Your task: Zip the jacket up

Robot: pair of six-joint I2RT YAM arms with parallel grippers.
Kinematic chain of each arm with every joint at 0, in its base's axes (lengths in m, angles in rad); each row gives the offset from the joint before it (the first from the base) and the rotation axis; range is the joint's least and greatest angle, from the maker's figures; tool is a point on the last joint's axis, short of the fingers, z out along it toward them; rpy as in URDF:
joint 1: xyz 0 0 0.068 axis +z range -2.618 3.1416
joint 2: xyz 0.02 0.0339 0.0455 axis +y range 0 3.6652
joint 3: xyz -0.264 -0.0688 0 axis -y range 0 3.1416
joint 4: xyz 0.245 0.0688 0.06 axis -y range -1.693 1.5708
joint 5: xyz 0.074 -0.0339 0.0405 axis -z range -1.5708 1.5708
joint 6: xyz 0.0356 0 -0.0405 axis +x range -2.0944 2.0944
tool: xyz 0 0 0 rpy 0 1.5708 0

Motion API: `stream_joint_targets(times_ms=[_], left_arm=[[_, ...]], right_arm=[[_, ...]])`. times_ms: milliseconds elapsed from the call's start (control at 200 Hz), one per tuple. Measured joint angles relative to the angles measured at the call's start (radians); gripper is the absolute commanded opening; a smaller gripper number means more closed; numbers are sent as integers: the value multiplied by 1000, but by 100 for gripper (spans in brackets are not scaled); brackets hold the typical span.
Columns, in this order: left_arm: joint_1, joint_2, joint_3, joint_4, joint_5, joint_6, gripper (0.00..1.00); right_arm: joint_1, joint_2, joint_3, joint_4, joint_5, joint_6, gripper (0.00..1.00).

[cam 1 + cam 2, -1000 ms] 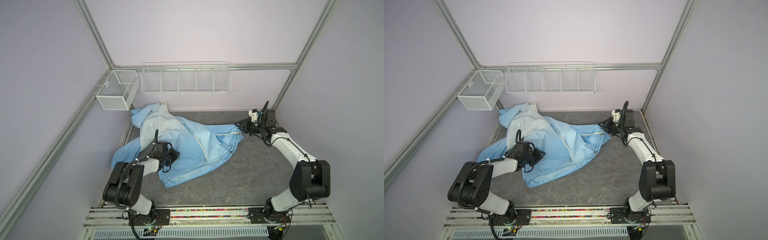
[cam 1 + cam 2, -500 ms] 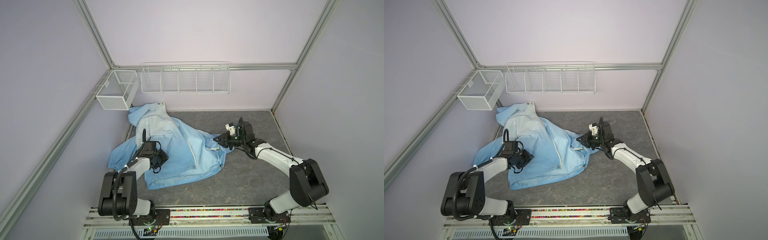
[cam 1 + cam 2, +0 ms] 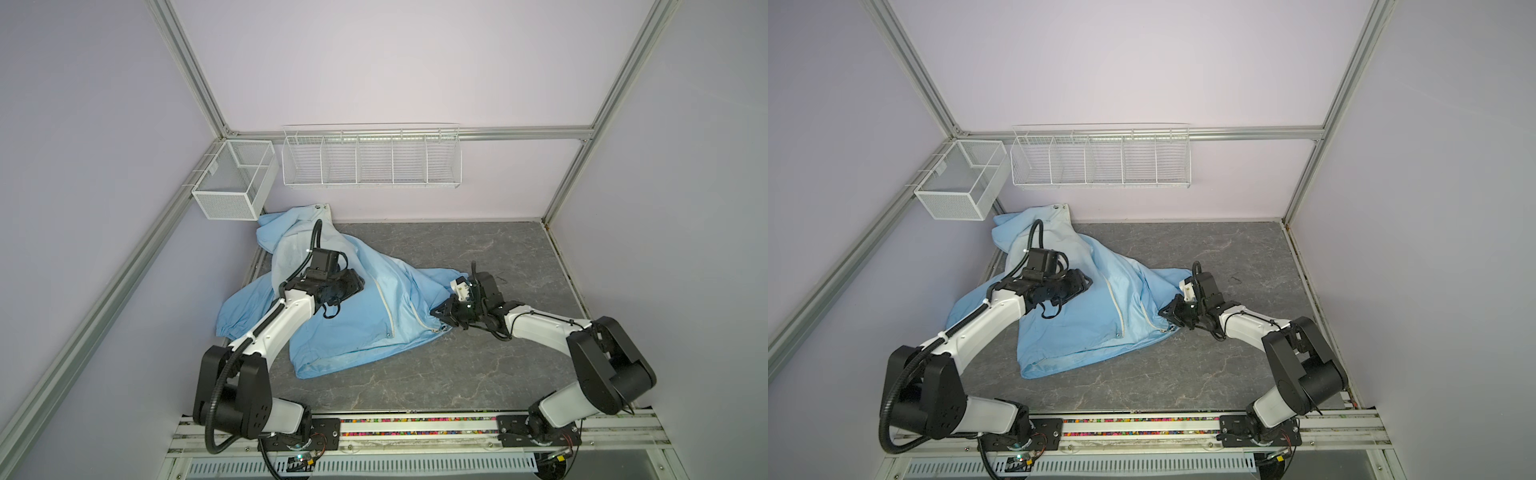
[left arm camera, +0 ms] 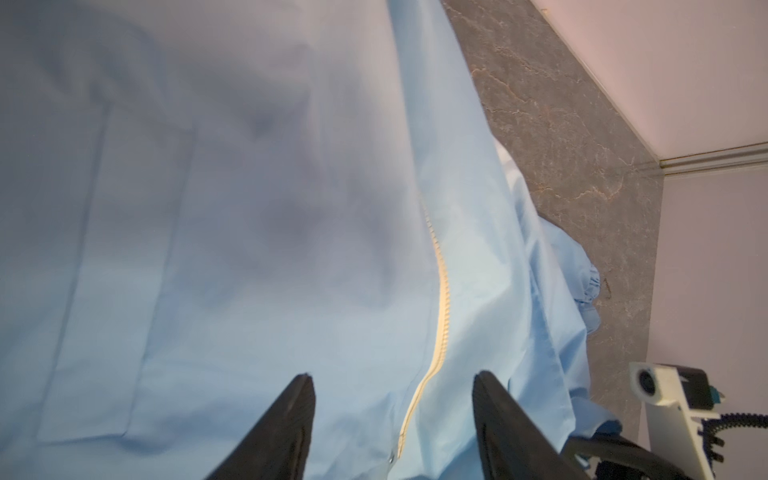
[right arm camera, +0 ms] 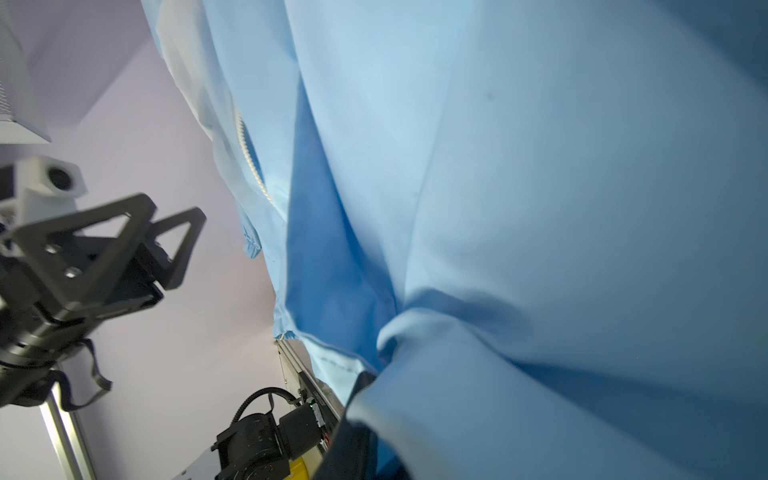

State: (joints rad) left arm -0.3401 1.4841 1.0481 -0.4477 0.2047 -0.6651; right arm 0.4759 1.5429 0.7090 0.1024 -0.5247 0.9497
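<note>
Mesh basket (image 3: 226, 189): hung on the left wall at the far corner.
Wire rack (image 3: 370, 160): on the far wall, just right of the basket.
Jacket (image 3: 357, 328): light blue, crumpled on the grey marbled tabletop (image 3: 478, 257), left of centre. The hood (image 3: 291, 218) lies at the far-left wall and one gathered cuff (image 3: 226, 328) at the left edge.
Left arm: reaches from the near rail out over the jacket's chest, wrist low.
Left gripper (image 4: 392, 376): black fingers (image 4: 291, 415) stand apart above the cloth, gripping nothing.
Zipper (image 4: 440, 299): cream teeth run between those fingers. In both top views a second cream line (image 3: 422, 320) lies to its right; I cannot tell whether it is the other half.
Right gripper (image 3: 438, 311): clamped on the jacket's right edge, near the hem.
Right arm: stretched low from the near-right base towards centre.
Hard to make out: in the right wrist view bunched cloth covers the fingertips, and the left wrist view is blurred over the chest.
</note>
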Motion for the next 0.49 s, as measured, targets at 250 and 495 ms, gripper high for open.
stream_joint_targets(times_ms=[250, 495], left_arm=[[-109, 332, 291, -50, -37, 16, 65], [-124, 529, 457, -91, -58, 29, 33]], right_arm=[[3, -5, -23, -35, 28, -64, 7], [1, -32, -23, -69, 50, -117, 7]])
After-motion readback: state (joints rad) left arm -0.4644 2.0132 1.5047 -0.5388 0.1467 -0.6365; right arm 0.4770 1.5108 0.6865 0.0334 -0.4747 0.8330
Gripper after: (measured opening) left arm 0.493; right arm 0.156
